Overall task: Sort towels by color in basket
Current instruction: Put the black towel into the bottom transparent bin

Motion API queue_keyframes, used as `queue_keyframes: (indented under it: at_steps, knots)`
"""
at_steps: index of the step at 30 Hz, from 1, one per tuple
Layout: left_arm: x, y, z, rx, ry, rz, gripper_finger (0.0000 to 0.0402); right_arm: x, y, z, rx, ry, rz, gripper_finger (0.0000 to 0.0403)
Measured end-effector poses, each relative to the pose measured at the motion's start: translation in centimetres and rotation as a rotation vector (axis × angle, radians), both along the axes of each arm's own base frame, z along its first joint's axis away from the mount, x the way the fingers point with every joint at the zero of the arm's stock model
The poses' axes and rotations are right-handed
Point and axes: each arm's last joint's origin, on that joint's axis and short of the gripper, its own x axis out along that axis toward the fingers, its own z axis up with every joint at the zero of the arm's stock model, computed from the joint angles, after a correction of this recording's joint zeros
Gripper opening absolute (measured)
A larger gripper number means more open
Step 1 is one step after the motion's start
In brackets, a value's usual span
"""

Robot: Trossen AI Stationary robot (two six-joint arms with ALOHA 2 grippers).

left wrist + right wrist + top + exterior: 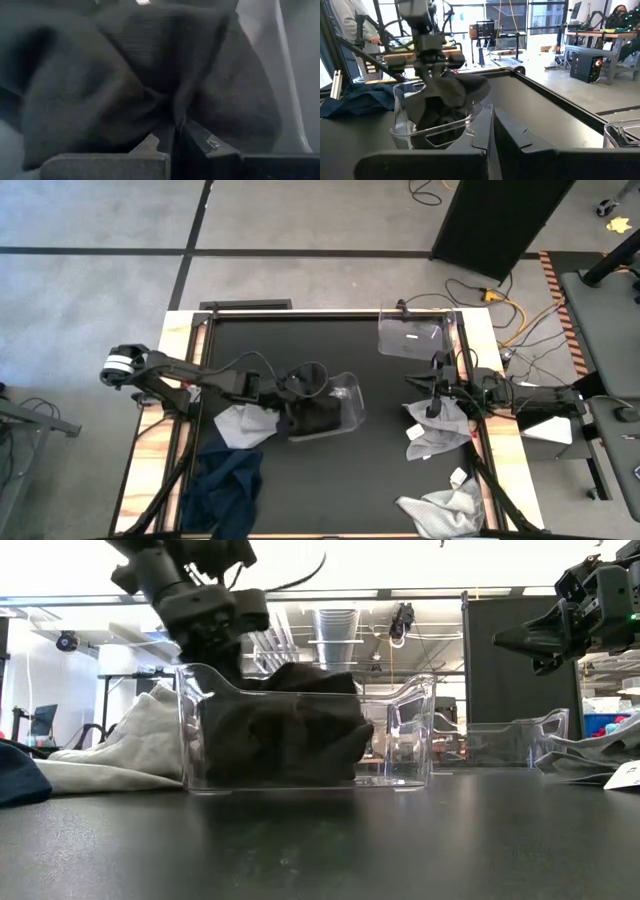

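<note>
A black towel lies bunched in a clear bin mid-table, and part of it rises above the rim. My left gripper points down into the bin's left end and is shut on this towel. A light grey towel lies on the table against the bin's left side. A navy towel lies near the table's near-left corner. My right gripper hovers shut and empty above a grey towel at the right. My left gripper pinches a raised fold of the black towel between its two fingers, coming from above and slanting in from the table's left. The fold stands up above the bin rim. The rest of the towel sags into the bin and rests there.
A second clear bin stands at the far right. Another grey towel lies at the near-right edge, and a white tag shows on the grey towel below my right gripper. People stand in the room beyond the table.
</note>
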Motion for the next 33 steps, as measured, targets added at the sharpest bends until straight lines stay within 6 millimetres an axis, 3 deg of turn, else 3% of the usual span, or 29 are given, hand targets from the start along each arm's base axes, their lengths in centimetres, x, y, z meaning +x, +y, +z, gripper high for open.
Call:
queue_keyframes:
  at_steps: [6, 10, 14, 20, 27, 33]
  knots:
    - [-1.2, -0.3, -1.8, -0.091, 0.073, -0.075, 0.0000, 0.0, 0.0, 0.0, 0.000, 0.000, 0.001, 0.0013]
    - [-1.4, -0.4, -2.0, -0.087, 0.086, -0.107, 0.0003, 0.0, 0.0, 0.0, 0.000, 0.000, 0.000, 0.0013]
    - [-1.5, -0.4, -1.5, -0.086, 0.145, -0.143, 0.0031, 0.0, 0.0, 0.0, 0.000, 0.000, 0.000, 0.0013]
    - [-1.2, -0.5, 1.4, -0.107, 0.247, -0.166, 0.0117, 0.0, 0.0, 0.0, 0.000, 0.000, 0.000, 0.0013]
    - [-0.8, -0.9, 6.7, -0.205, 0.304, -0.193, 0.0215, 0.0, 0.0, 0.0, 0.000, 0.001, 0.000, 0.0013]
    - [0.8, 0.6, 10.0, 0.047, 0.136, -0.022, 0.0263, 0.0, 0.0, 0.0, 0.000, 0.000, 0.001, 0.0013]
